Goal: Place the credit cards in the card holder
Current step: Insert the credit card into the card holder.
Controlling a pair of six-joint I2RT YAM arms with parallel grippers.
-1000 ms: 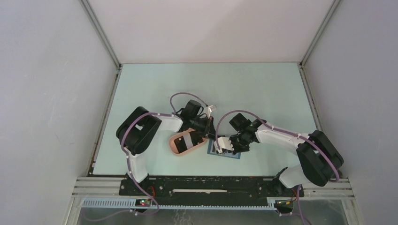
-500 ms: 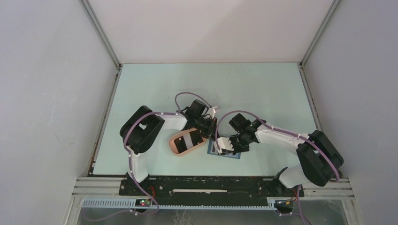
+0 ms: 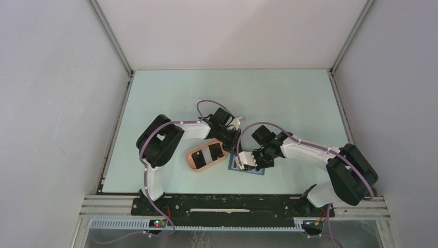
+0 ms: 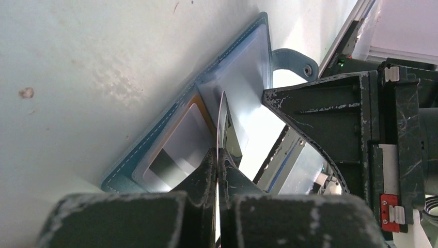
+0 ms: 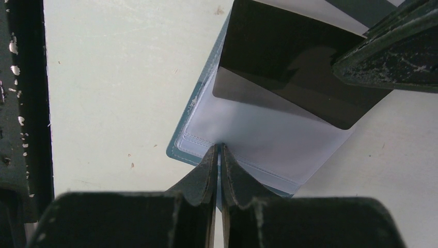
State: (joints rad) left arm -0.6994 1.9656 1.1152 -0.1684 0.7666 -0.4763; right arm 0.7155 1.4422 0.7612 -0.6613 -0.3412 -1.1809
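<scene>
The left gripper (image 4: 218, 155) at the bottom centre of its wrist view is clamped tight on a black card (image 4: 227, 132), seen edge-on as a thin blade rising from the fingertips. The card's far end meets the open card holder (image 4: 240, 62), which lies flat and slants from lower left to upper centre of that frame. In the right wrist view the same black card (image 5: 289, 62) fills the upper middle, with its lower edge over the pale pocket of the card holder (image 5: 268, 139).

The right gripper (image 5: 219, 151) sits at the bottom centre of its own view. Its fingers are nearly together, with only a thin slit between them, and their tips pinch the near edge of that pocket.

An orange-edged card (image 4: 178, 142) with a dark stripe is already in the holder's lower-left half.

From above, both grippers meet just below the frame's centre, with the left gripper (image 3: 233, 144) above and left of the right gripper (image 3: 247, 159). The card holder (image 3: 256, 172) lies under them. Just left of it is a pink tray (image 3: 192, 161) holding two dark cards (image 3: 215, 151) on the pale green table (image 3: 279, 103).
</scene>
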